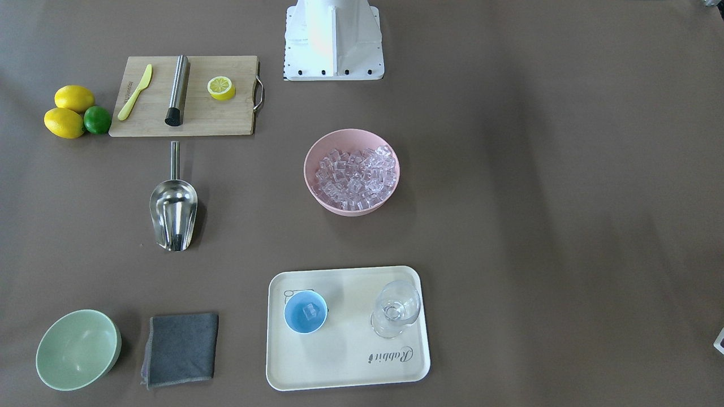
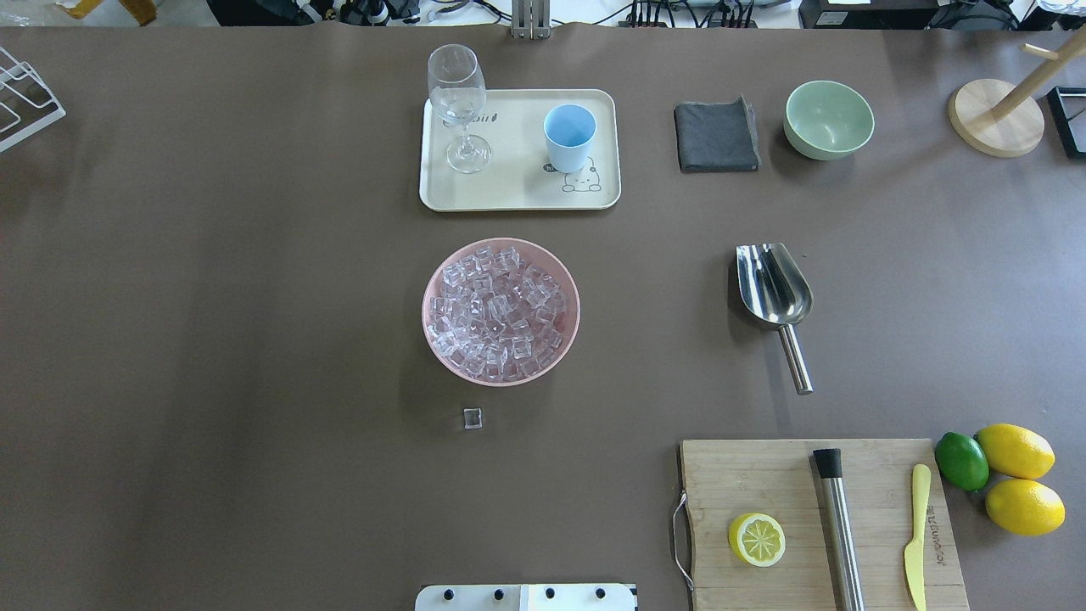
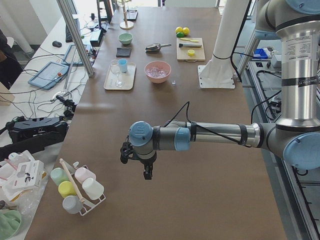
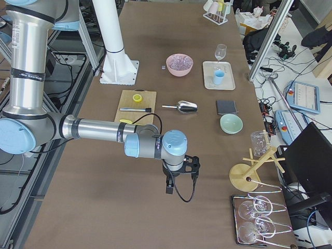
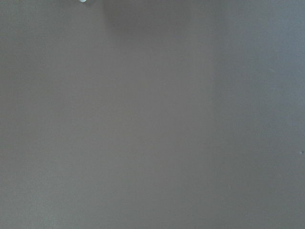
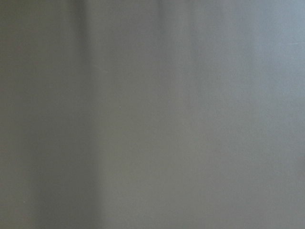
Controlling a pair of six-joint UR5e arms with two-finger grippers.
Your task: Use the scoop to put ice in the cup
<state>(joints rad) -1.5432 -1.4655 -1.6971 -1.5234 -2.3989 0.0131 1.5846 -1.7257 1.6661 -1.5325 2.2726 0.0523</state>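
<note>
Stainless steel gleams on the robot's right half of the table (image 2: 254, 297). The scoop (image 2: 774, 288) lies flat there, trough toward the tray (image 2: 517, 193) and rod handle (image 2: 795, 361) pointing back at the robot. It is well apart from the pink bowl (image 2: 425, 310) heaped with ice (image 2: 496, 314) and from the cup (image 2: 568, 136) on the tray, which holds one cube (image 1: 310, 311). The right gripper (image 4: 178, 175) and left gripper (image 3: 136, 161) hang over bare table at its ends; their fingers are spread wide. The right arm looks best placed: descend over the rod's middle, fingers straddling it, and pinch firmly so the trough cannot roll.
</note>
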